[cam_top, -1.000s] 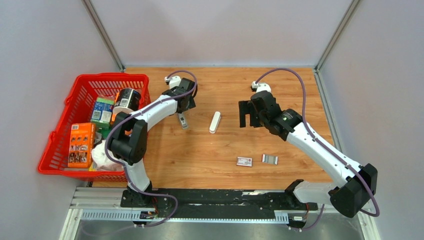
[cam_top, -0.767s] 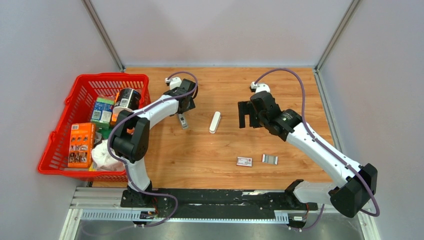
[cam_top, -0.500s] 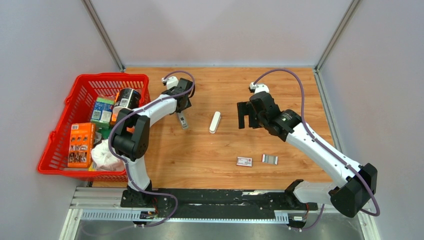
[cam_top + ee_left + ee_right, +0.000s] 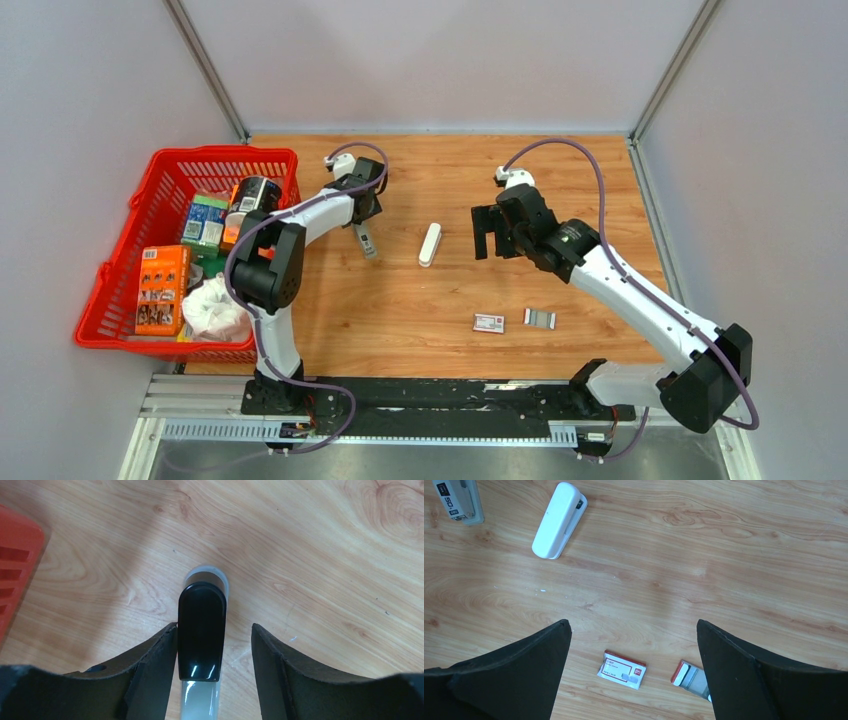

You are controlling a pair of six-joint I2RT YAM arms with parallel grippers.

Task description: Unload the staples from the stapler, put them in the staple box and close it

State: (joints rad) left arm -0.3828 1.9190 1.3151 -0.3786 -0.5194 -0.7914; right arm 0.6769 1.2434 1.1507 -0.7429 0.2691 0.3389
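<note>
Left gripper [image 4: 214, 628]: we see it half-open astride black-tipped bar [image 4: 201, 625], touching one side.
Right gripper [image 4: 633, 625]: wide, empty.
White stapler [image 4: 559, 520]: ahead-left of right gripper.

One stapler [image 4: 430, 244], one grey bar [image 4: 366, 241], one red-and-white box [image 4: 489, 322], one grey tray [image 4: 539, 318], one basket [image 4: 222, 153]

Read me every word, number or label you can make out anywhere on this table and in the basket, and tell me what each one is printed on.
"50": on the grey black-tipped piece; its other print is too small to read.
Red-and-white flat box: printed lines, too small to read.
Orange box and green box in the red basket: printing too blurred to read.
White stapler: no text visible.
</note>
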